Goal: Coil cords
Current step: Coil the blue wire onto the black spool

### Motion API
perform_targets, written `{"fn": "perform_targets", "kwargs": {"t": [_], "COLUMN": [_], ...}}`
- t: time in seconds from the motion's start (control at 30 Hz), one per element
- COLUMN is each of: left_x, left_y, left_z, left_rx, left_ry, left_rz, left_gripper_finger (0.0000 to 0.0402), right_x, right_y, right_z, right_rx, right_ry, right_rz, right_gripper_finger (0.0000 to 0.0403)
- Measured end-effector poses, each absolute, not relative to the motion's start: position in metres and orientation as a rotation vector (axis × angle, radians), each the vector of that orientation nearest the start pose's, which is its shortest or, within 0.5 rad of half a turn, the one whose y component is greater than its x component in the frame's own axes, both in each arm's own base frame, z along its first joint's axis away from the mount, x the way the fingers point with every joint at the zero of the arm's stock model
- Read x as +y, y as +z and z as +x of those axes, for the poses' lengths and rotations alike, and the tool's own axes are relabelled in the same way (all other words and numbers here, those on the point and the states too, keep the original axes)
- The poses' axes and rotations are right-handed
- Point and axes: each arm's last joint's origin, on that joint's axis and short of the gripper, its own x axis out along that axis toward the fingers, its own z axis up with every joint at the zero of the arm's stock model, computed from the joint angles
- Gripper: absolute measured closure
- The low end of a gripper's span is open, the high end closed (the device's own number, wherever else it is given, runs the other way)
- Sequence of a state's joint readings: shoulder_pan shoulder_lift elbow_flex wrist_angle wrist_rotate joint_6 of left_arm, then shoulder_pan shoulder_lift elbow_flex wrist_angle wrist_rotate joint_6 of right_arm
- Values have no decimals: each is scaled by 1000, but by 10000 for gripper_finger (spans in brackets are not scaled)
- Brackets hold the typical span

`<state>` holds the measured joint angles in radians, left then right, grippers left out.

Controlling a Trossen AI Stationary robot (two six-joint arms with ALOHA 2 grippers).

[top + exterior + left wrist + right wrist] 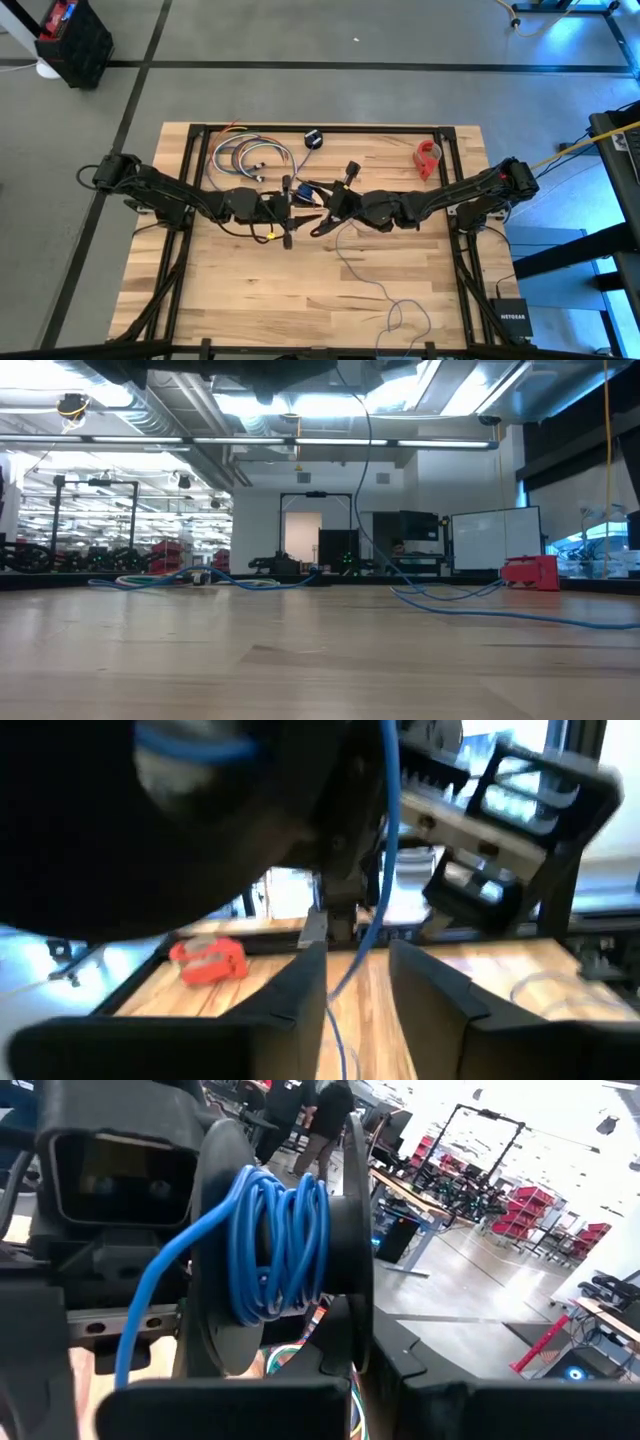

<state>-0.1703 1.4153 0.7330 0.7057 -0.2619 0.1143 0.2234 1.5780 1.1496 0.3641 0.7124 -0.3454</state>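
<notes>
Winding the cord onto the black spool is the job in hand, and several blue loops sit on it already. Both arms meet over the middle of the table. The right gripper has its jaws squeezed together on the spool. The left gripper has its jaws apart, with the cord running between them. The rest of the cord trails across the wood to the near edge. To do it well, I think the left gripper should guide the cord gently, keeping it a little tight so each loop lands between the spool's rims.
</notes>
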Motion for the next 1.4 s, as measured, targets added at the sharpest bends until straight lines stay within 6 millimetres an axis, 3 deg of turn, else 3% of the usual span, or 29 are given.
{"fn": "perform_targets", "kwargs": {"t": [0.17,0.23,0.7,1.17,1.4], "left_x": [-43,-43,-31,-29,-29], "left_y": [259,260,249,249,246], "left_z": [300,300,307,308,308], "left_rx": [-27,-35,6,22,39], "left_ry": [95,96,138,140,139], "left_rz": [108,103,65,93,98], "left_gripper_finger": [382,394,399,399,400], "right_x": [61,61,63,93,109], "right_y": [314,315,321,351,369], "right_z": [355,355,356,318,311], "right_rx": [141,136,58,149,105], "right_ry": [-471,-466,-405,-390,-359], "right_rz": [-367,-365,-342,-416,-418], "right_gripper_finger": [398,398,398,398,398]}}
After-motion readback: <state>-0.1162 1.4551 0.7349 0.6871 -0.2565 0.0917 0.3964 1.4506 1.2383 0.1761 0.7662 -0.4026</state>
